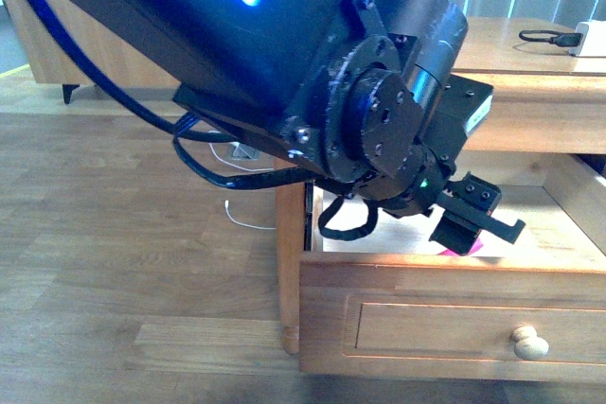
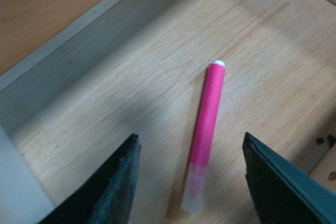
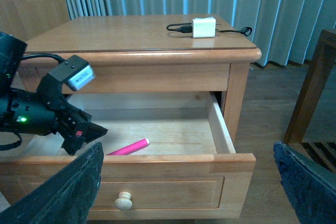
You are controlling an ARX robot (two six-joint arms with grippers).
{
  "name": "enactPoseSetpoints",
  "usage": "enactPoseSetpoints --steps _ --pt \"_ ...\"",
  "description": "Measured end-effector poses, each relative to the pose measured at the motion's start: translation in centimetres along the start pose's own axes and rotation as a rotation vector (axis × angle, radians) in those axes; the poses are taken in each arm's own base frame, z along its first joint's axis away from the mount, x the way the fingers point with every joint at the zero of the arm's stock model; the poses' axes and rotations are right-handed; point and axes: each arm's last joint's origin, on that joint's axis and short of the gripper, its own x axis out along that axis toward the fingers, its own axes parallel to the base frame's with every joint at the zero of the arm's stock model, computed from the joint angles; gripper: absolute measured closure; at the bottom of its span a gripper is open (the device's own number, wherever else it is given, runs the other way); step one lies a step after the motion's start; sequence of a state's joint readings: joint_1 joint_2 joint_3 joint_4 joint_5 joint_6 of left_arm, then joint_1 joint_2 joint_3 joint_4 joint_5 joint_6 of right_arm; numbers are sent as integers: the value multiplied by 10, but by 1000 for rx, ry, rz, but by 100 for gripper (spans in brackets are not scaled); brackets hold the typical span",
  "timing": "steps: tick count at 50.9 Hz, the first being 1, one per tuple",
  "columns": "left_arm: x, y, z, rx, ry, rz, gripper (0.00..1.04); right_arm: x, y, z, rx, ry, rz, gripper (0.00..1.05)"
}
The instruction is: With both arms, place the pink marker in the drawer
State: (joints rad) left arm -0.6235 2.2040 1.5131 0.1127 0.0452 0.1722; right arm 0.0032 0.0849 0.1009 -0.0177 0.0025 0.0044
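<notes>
The short hot-pink marker [image 2: 206, 129] is shown lying free in the open honey-brown wooden drawer [image 3: 157, 159], the black left gripper [image 2: 190, 139] spread wide to leave it there; the right gripper [image 3: 187, 150], also spread, is held clear.

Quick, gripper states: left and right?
Left gripper: open; pink marker lies loose on the drawer floor.
Right gripper: open, holding nothing.

My right gripper [image 3: 187, 149] gapes wide before the open drawer [image 3: 178, 184]. The pink marker [image 3: 128, 147] lies on its floor by the front edge, my left gripper [image 3: 86, 132] just beside it. A white charger [image 3: 203, 27] sits near the cabinet top [image 3: 121, 38]'s front edge, on the right.
</notes>
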Motion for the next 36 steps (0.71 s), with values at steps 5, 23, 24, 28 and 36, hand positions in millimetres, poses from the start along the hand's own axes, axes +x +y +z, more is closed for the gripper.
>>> enactPoseSetpoints --steps 5,23,24,28,36 --pt "-21 11 -3 -28 -30 59 25 0 0 0 0 0 0 8" --pt "-146 61 -16 -183 -215 365 6 0 0 0 0 0 0 8" --pt "-155 63 -19 -193 -223 378 6 0 0 0 0 0 0 8" --pt "-191 66 -32 -226 -252 428 6 0 0 0 0 0 0 8" --pt "-253 53 -52 -246 -330 513 6 0 0 0 0 0 0 8"
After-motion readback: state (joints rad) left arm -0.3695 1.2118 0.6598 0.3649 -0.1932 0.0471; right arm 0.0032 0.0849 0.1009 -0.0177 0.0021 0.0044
